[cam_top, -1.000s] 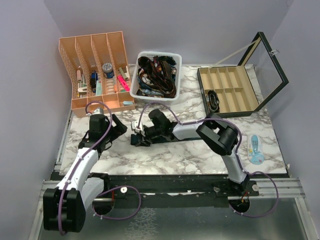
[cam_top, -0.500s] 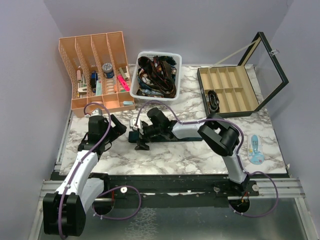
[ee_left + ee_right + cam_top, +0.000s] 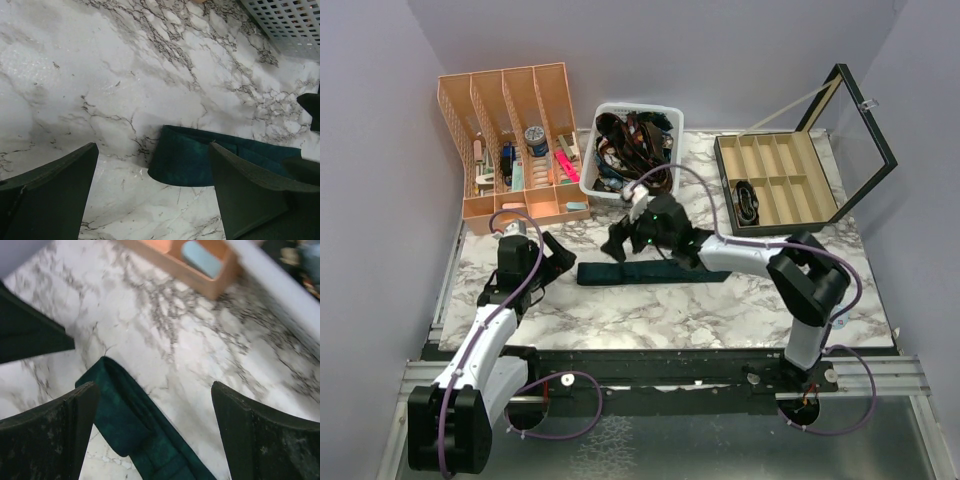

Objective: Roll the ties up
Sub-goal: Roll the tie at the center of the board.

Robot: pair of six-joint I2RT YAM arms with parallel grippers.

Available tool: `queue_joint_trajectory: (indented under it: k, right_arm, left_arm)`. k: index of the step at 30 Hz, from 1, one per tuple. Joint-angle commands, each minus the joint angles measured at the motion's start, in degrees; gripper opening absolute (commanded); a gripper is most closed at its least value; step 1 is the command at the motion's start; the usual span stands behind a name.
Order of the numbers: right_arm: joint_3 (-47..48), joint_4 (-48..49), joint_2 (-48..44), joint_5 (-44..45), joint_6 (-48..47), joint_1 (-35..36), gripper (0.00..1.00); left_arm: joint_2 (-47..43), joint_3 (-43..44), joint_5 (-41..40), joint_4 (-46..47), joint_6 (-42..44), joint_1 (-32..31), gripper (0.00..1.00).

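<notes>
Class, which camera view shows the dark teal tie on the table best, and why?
The top external view: the tie lies flat on the table, nearly its whole length visible. The left wrist view shows only one end; the right wrist view, slightly blurred, shows only a short stretch.

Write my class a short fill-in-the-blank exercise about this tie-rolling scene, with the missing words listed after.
1. The teal tie lies ____ on the table, not yet rolled.
2. The left gripper and the right gripper are both ____.
3. Between the orange organizer and the compartment box stands a white ____.
Missing words: flat; open; basket.
</notes>
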Motion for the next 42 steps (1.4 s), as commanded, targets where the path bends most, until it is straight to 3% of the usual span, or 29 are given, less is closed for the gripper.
queue_joint_trajectory:
  k: [1,5,10,12,16,20,31,42]
  right_arm:
    - [-4.41,-3.27,-5.07,-2.65,24.37,-6.92,1.00]
    - [-10.87,-1.39,-6.72,-5.15,37.58,-9.59,1.00]
    - [-16.52,4.01,-9.01,-10.01,43.94,-9.20,1.00]
    - [-17.62,3.49,-9.89,-9.73,45.25,-8.69,0.96]
    - [-17.16,0.51,-10.11,-6.92,44.89,-7.25,0.84]
    - [-15.82,-1.22,-9.31,-4.90,43.10,-4.83,0.83]
    - [-10.65,-8.94,-6.94,-3.09,41.15,-2.61,0.75]
    - [-6.34,-12.52,-2.39,-2.86,40.18,-0.93,0.54]
  left_arm:
    - [-0.76,-0.69,2.90,4.57,0.16,0.38,0.92]
    - [-0.94,-0.48,1.87,3.34,1.54,0.47,0.94]
    - [-0.81,-1.06,1.05,3.73,1.78,0.42,0.95]
    - [-0.32,-1.07,1.36,4.11,1.76,0.47,0.95]
    - [-0.09,-1.71,2.36,5.01,1.16,0.47,0.95]
    - [-0.41,-4.20,4.82,9.16,-0.39,0.47,0.95]
    - [0.03,-4.68,5.08,9.15,0.45,0.46,0.94]
    - [-0.62,-6.19,8.35,9.32,0.88,0.47,0.93]
